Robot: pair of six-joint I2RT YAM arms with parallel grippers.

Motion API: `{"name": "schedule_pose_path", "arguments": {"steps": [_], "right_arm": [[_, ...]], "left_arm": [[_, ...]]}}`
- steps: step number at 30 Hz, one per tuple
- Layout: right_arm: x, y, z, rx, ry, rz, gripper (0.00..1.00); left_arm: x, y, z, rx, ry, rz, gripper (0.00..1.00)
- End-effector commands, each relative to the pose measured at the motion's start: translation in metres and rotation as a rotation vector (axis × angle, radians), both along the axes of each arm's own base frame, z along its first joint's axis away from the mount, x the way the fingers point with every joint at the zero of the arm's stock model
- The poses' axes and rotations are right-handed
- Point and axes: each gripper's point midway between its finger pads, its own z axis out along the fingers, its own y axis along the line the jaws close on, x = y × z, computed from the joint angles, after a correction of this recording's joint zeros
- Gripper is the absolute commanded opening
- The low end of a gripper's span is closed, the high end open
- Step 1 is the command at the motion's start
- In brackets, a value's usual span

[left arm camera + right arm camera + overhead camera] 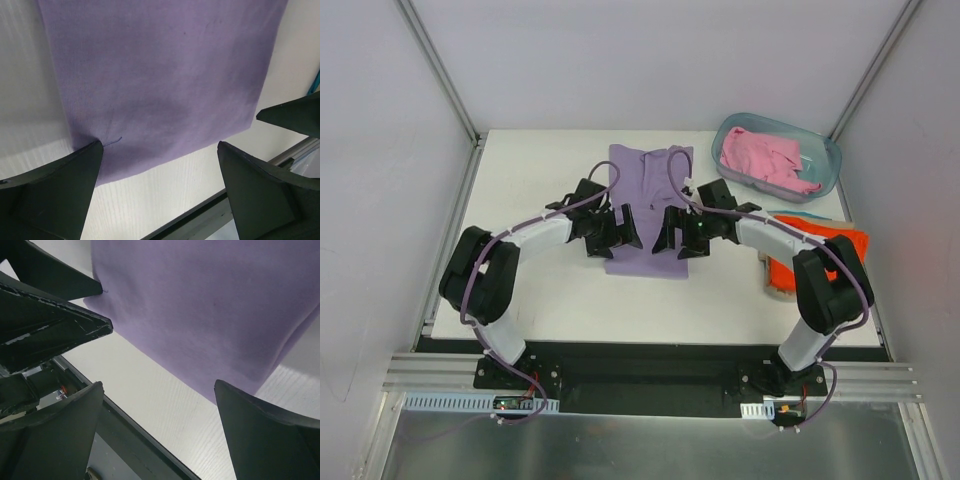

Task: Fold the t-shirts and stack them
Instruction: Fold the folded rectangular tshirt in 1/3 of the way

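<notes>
A lavender-purple t-shirt [647,190] lies folded into a narrow strip in the middle of the white table, collar at the far end. It fills the left wrist view [160,75] and the right wrist view [210,305]. My left gripper [616,238] is open and empty, hovering over the strip's near left corner. My right gripper [676,240] is open and empty over the near right corner. A pink t-shirt [765,160] lies crumpled in the tub. A folded orange t-shirt [830,245] lies at the right edge, with teal cloth [802,217] showing under it.
A translucent blue-green tub [828,152] stands at the back right. The table's [540,290] near edge and the black base rail [650,365] lie just below the grippers. Grey walls enclose the table on three sides.
</notes>
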Motion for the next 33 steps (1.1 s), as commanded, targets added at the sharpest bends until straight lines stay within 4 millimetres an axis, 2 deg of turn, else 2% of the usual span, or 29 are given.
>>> {"name": "schedule_pose_path", "arguments": {"steps": [1,4,8,11,14,16,17,19,22,24,25,26,27,28,29,30,33], "right_arm": [[-0.012,-0.004,-0.026,-0.009,0.075,-0.024,0.96],[-0.027,-0.006,-0.045,-0.017,0.124,-0.019,0.97],[-0.051,-0.013,-0.07,-0.048,0.203,-0.001,0.96],[-0.07,-0.02,-0.077,-0.061,0.225,0.008,0.97],[-0.088,-0.023,-0.071,-0.06,0.215,0.028,0.97],[-0.106,-0.031,-0.075,-0.102,0.222,0.034,0.96],[-0.108,-0.033,-0.067,-0.102,0.193,0.034,0.96],[-0.121,-0.042,-0.067,-0.159,0.18,0.042,0.96],[-0.128,-0.043,-0.049,-0.193,0.106,0.069,0.96],[-0.13,-0.043,-0.033,-0.199,0.058,0.079,0.96],[-0.128,-0.041,-0.026,-0.208,0.011,0.082,0.96],[-0.125,-0.041,-0.014,-0.197,-0.042,0.07,0.96],[-0.116,-0.047,-0.012,-0.234,-0.107,0.03,0.96],[-0.117,-0.049,-0.009,-0.246,-0.146,0.022,0.96],[-0.113,-0.052,0.002,-0.228,-0.203,-0.014,0.96],[-0.106,-0.061,0.003,-0.251,-0.24,-0.073,0.96],[-0.11,-0.075,0.001,-0.244,-0.242,-0.172,0.96]], "left_arm": [[-0.009,-0.006,-0.012,-0.041,0.043,-0.009,1.0],[-0.033,-0.003,-0.035,-0.03,0.13,-0.005,0.99],[-0.067,0.017,-0.061,0.023,0.215,0.03,0.99],[-0.087,0.028,-0.066,0.038,0.239,0.04,0.99],[-0.108,0.035,-0.067,0.038,0.261,0.049,0.99],[-0.122,0.037,-0.069,0.048,0.267,0.053,0.99],[-0.132,0.041,-0.068,0.049,0.272,0.059,0.99],[-0.139,0.048,-0.066,0.065,0.265,0.08,0.99],[-0.143,0.053,-0.051,0.06,0.223,0.094,0.99],[-0.143,0.05,-0.033,0.029,0.174,0.066,0.99],[-0.142,0.046,-0.02,-0.008,0.145,0.051,0.99],[-0.144,0.044,-0.016,-0.019,0.134,0.044,0.99],[-0.15,0.045,-0.014,-0.017,0.139,0.032,0.99],[-0.152,0.046,-0.011,-0.017,0.139,0.036,0.99],[-0.154,0.049,-0.008,-0.017,0.122,0.043,0.99],[-0.156,0.052,-0.008,-0.011,0.12,0.05,0.99],[-0.164,0.062,-0.011,0.022,0.125,0.072,0.99]]}}
